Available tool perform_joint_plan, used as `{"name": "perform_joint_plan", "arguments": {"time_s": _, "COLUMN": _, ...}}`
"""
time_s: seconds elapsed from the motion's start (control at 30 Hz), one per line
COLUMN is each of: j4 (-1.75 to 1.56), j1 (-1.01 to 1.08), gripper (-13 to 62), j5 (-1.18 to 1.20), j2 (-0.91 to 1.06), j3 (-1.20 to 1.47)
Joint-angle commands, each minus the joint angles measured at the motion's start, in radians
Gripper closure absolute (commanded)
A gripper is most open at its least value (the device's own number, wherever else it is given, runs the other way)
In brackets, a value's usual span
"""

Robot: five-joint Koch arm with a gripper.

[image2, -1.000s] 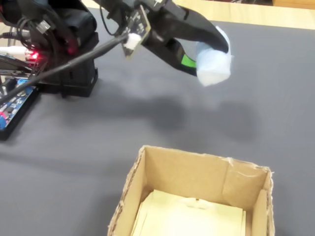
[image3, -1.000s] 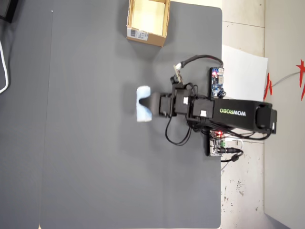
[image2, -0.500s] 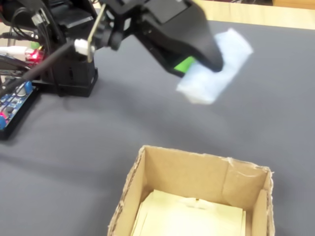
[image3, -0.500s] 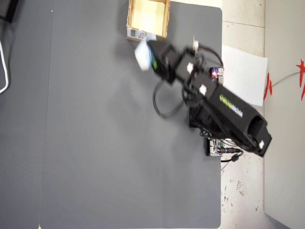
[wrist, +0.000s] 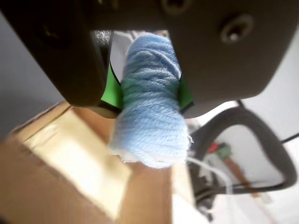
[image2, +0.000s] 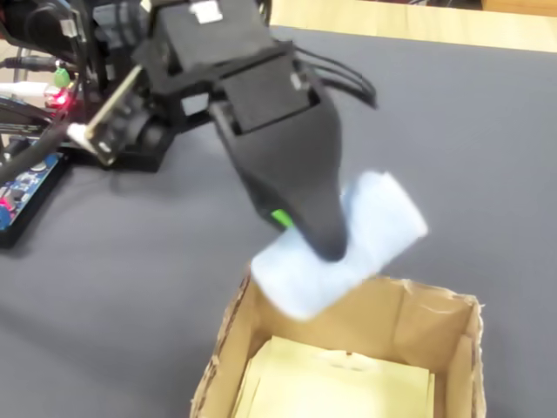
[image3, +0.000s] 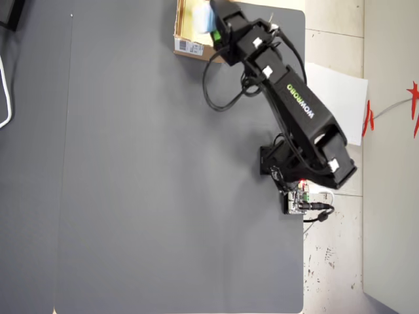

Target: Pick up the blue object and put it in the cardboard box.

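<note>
The blue object (wrist: 150, 107) is a pale blue woolly lump, pinched between the green-padded jaws of my gripper (wrist: 149, 93), which is shut on it. In the fixed view the blue object (image2: 370, 235) hangs over the far rim of the cardboard box (image2: 435, 322), with the gripper (image2: 318, 244) across its middle. From overhead the blue object (image3: 201, 17) sits above the open top of the cardboard box (image3: 190, 46), held by the gripper (image3: 211, 19). The box's tan wall and yellowish floor (wrist: 74, 154) lie just below the lump in the wrist view.
The arm's base and circuit boards (image2: 43, 113) stand at the left of the fixed view, with cables trailing. The dark grey mat (image3: 144, 183) covers the table. White paper (image3: 334, 98) lies off the mat's right edge in the overhead view.
The arm has swung across to the box, carrying the blue object from over the open mat to above the box's rim. The grip has stayed closed on it throughout.
</note>
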Motion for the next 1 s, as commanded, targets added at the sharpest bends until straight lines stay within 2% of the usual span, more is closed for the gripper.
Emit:
{"name": "perform_joint_plan", "arguments": {"time_s": 0.0, "j4": -0.009, "j1": 0.008, "gripper": 28.3, "j5": 0.037, "j2": 0.008, "j3": -0.081}}
{"name": "perform_joint_plan", "arguments": {"time_s": 0.13, "j4": 0.000, "j1": 0.014, "gripper": 19.2, "j5": 0.078, "j2": 0.005, "j3": -0.074}}
{"name": "perform_joint_plan", "arguments": {"time_s": 0.27, "j4": -0.002, "j1": 0.014, "gripper": 16.3, "j5": 0.097, "j2": 0.008, "j3": -0.067}}
{"name": "perform_joint_plan", "arguments": {"time_s": 0.57, "j4": -0.087, "j1": -0.048, "gripper": 15.5, "j5": 0.158, "j2": 0.101, "j3": -0.021}}
{"name": "perform_joint_plan", "arguments": {"time_s": 0.97, "j4": -0.316, "j1": -0.397, "gripper": 15.5, "j5": 0.422, "j2": 0.325, "j3": 0.250}}
